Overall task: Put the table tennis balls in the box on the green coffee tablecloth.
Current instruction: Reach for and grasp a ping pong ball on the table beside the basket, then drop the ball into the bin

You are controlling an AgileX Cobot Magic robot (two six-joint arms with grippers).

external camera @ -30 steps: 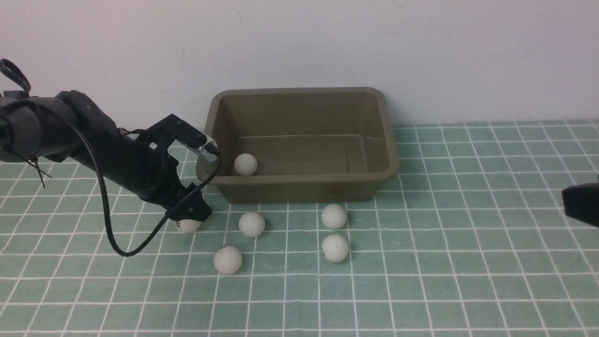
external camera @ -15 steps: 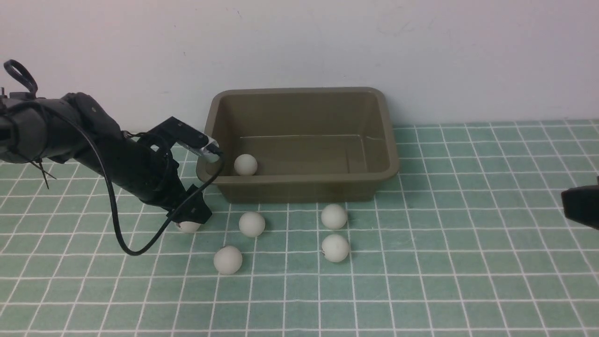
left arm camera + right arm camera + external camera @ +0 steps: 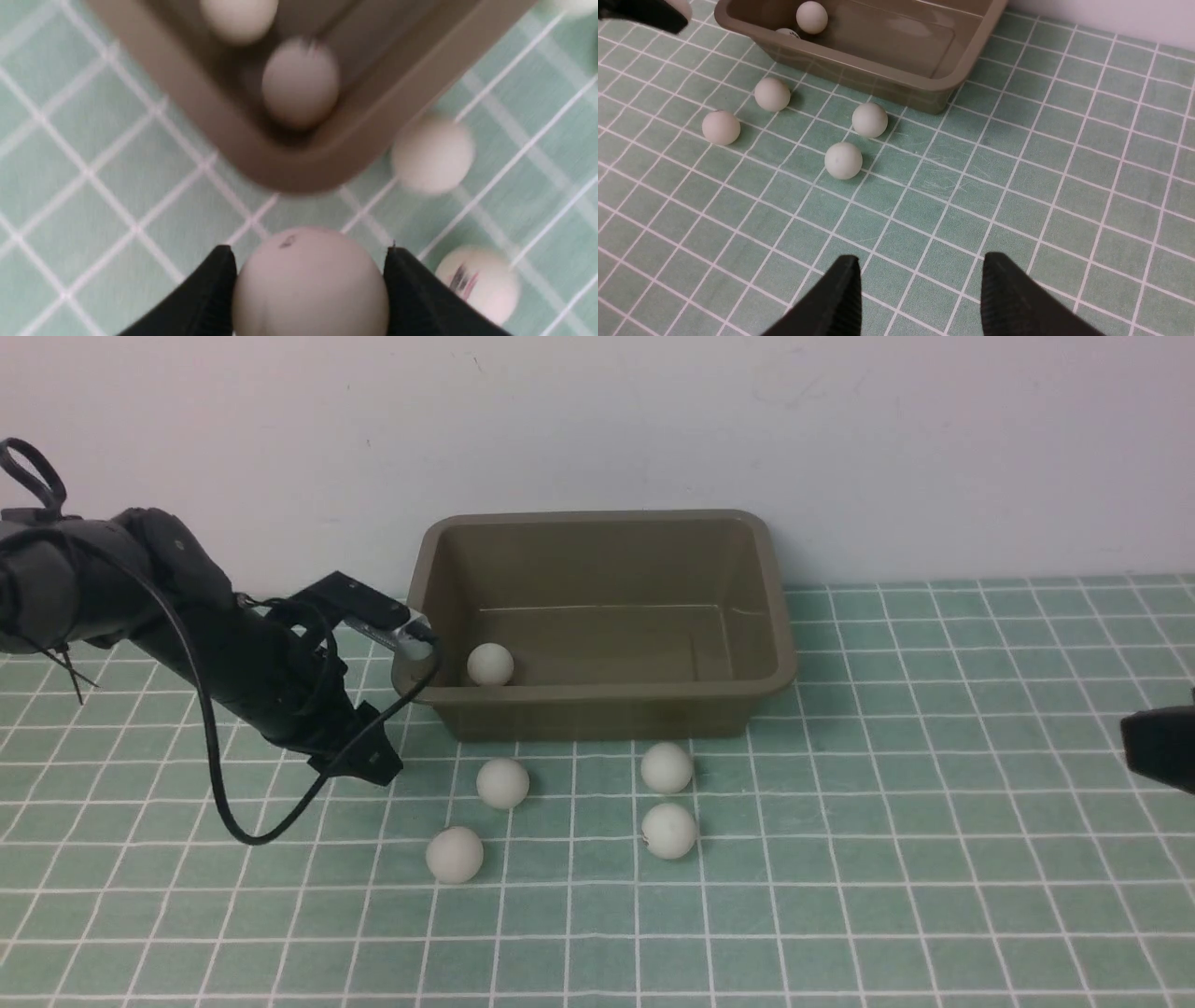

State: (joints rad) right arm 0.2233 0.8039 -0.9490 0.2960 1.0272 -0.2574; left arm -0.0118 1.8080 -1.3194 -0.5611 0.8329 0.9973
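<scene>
We're pinching one ball (image 3: 310, 289) in the left gripper (image 3: 308, 249), hovering at the box's (image 3: 597, 714) 8 o'clock corner. Two balls are sitting inside (front view shows just one (image 3: 490, 664)). Four more (image 3: 502, 782) are lying on the cloth (image 3: 934, 859) at its 6 o'clock. Our right gripper (image 3: 920, 257) is hanging at 4 o'clock, jaws apart, empty.

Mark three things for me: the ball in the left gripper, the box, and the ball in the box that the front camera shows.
held ball (image 3: 310, 280), left wrist view, its middle.
box (image 3: 597, 714), front view, its near outer wall.
ball in the box (image 3: 490, 664), front view, its middle.
</scene>
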